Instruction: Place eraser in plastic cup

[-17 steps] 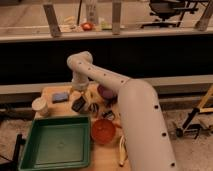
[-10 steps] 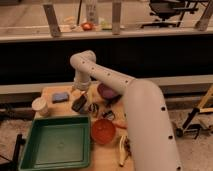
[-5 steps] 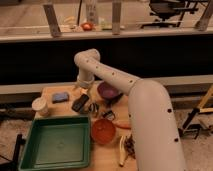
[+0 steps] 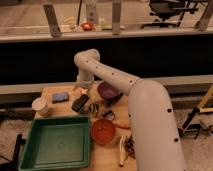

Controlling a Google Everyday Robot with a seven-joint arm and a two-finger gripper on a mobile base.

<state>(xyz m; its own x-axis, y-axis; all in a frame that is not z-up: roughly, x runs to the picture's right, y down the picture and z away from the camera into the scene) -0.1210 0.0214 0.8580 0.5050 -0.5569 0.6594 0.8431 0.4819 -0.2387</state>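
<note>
The plastic cup (image 4: 39, 106) is small and cream-beige and stands upright at the table's left edge. A small flat blue block (image 4: 60, 96), apparently the eraser, lies on the table just right of the cup and a little farther back. My gripper (image 4: 80, 103) is the pale part hanging below the white wrist, low over the table. It is right of the blue block and left of the purple bowl (image 4: 109, 91). The cup is apart from the gripper, to its left.
A green tray (image 4: 56, 142) fills the front left of the table. A red bowl (image 4: 103, 131) sits right of it. A banana (image 4: 121, 150) and small items lie at the front right. My white arm (image 4: 145, 120) covers the table's right side.
The arm's upper links have swung to the right. The gripper has stayed low over about the same spot. The cup and the blue block have not moved.
</note>
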